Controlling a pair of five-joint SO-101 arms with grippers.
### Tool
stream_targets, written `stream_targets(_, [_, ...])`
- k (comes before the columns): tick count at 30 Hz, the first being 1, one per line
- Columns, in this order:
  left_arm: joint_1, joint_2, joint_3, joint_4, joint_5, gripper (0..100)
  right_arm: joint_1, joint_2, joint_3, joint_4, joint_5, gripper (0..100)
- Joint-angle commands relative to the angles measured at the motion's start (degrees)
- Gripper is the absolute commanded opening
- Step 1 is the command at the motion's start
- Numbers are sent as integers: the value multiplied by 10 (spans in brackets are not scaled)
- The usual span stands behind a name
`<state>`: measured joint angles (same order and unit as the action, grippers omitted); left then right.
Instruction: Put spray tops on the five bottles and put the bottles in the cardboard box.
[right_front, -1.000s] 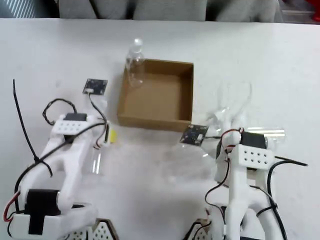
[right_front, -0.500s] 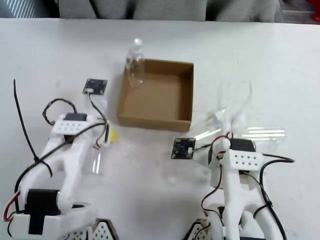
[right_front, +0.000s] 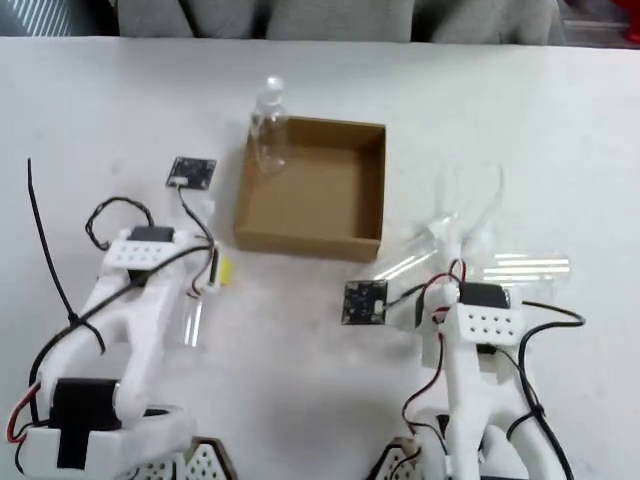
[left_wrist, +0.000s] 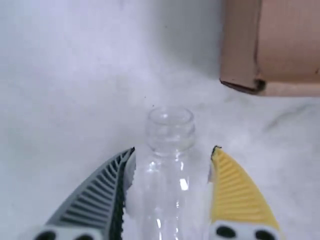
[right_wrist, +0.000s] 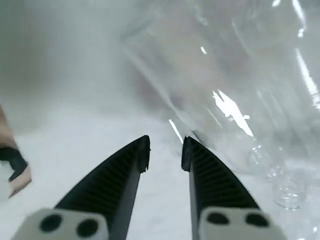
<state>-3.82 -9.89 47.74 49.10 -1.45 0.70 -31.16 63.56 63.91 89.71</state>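
Left fingers (left_wrist: 235, 190) clamp bottle (left_wrist: 169, 170); base cut off.

We see brown, clear, grey, yellow
Brown cardboard box (right_front: 300, 242); clear bottle (left_wrist: 170, 131); left gripper (left_wrist: 172, 152) ribbed — grey and yellow; right gripper (right_wrist: 165, 148) ribbed black.

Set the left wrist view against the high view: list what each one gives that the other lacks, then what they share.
Left wrist view: the bare, open neck of the uncapped bottle, with no spray top on it, between the left gripper's grey and yellow fingers.
High view: a capped bottle standing at the far left corner of the cardboard box, clear bottles lying to the box's right, and both arms.
Shared: the cardboard box, the left gripper and the bottle it holds.
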Motion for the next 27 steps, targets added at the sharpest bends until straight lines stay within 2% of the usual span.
stream_targets(1, [-6, -30, -3, -12, -5, 24, 0, 71, 7, -41, 7, 111])
stream_targets(15, [-5, -30, -2, -12, -6, 24, 6, 99, -20, -22, 4, 110])
stream_targets(23, [-5, -30, -2, -12, -6, 24, 65, 71, -32, -21, 7, 113])
stream_targets(27, [-5, -30, -2, -12, -6, 24, 82, 40, -31, 15, 23, 110])
